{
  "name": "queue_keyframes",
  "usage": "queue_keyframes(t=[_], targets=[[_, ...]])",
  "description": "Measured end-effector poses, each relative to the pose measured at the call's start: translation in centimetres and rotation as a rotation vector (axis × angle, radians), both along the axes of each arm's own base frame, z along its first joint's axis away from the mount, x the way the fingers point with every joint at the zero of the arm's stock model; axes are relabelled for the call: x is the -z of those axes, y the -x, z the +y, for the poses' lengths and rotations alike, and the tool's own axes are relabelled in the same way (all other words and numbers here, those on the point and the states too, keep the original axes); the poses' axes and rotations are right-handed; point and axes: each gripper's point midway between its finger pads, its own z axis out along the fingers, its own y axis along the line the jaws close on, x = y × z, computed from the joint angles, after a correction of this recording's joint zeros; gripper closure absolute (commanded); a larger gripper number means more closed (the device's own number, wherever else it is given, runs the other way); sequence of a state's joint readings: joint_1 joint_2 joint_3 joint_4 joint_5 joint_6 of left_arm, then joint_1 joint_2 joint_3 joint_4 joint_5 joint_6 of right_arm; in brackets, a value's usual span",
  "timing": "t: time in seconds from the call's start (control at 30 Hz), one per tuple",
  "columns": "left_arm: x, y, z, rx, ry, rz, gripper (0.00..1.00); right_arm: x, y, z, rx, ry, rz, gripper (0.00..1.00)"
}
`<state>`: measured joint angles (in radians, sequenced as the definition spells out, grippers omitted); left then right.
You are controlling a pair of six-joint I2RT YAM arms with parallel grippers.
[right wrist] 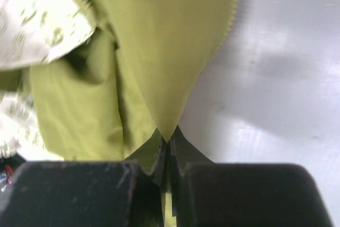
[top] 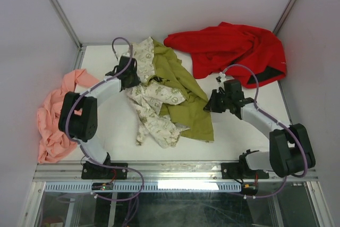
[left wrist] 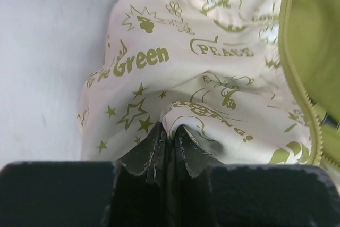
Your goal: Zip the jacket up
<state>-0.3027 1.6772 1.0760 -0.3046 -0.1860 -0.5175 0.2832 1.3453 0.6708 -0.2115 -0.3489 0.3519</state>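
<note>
Jacket (top: 183,89) lay open mid-table (top: 114,126), cream print crumpled, olive lining spread rightward. Red garment (top: 234,49) sat far right, pink garment (top: 53,120) at the left edge. Left gripper (left wrist: 169,130) pinched printed fabric on its left; right gripper (right wrist: 168,141) nipped the lining's right edge.

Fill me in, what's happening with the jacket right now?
Both arms have hold of the jacket, which lies crumpled and open on the table, olive lining showing. The left gripper is shut on a fold of the printed cream fabric; the right gripper is pinched on an edge of the green lining. The zip is not yet joined. A red garment and a pink garment lie off to the sides, untouched.
</note>
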Motion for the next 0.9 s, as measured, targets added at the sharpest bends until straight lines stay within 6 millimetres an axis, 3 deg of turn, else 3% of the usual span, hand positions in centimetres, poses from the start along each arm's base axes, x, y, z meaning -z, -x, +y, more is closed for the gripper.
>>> queue_keyframes(t=[0.17, 0.27, 0.33, 0.47, 0.57, 0.63, 0.8, 0.9], targets=[[-3.0, -6.3, 0.7, 0.029, -0.140, -0.098, 0.71, -3.2, 1.7, 3.4, -0.090, -0.052, -0.081, 1.00], [-4.9, -8.0, 1.1, 0.028, -0.192, -0.149, 0.52, -4.0, 2.9, 5.0, -0.129, -0.070, -0.094, 1.00], [-5.4, -7.9, 1.4, 0.029, -0.209, -0.158, 0.47, -4.0, 3.4, 5.8, -0.145, -0.072, -0.092, 1.00], [-5.4, -5.8, 1.6, 0.038, -0.227, -0.124, 0.37, -3.9, 3.4, 5.9, -0.127, -0.066, -0.090, 1.00], [-5.6, -3.3, 0.3, 0.065, -0.221, -0.109, 0.29, -3.6, 3.1, 5.8, -0.111, -0.055, -0.092, 1.00], [-6.3, -1.1, -1.9, 0.112, -0.215, -0.116, 0.26, -3.2, 3.0, 5.7, -0.103, -0.051, -0.090, 1.00], [-9.1, 3.8, -9.7, 0.307, -0.167, -0.184, 0.22, -2.0, 2.9, 5.4, -0.087, -0.031, -0.081, 1.00], [-9.6, 6.2, -13.4, 0.403, -0.145, -0.203, 0.21, -1.3, 2.8, 5.2, -0.077, -0.016, -0.076, 1.00]])
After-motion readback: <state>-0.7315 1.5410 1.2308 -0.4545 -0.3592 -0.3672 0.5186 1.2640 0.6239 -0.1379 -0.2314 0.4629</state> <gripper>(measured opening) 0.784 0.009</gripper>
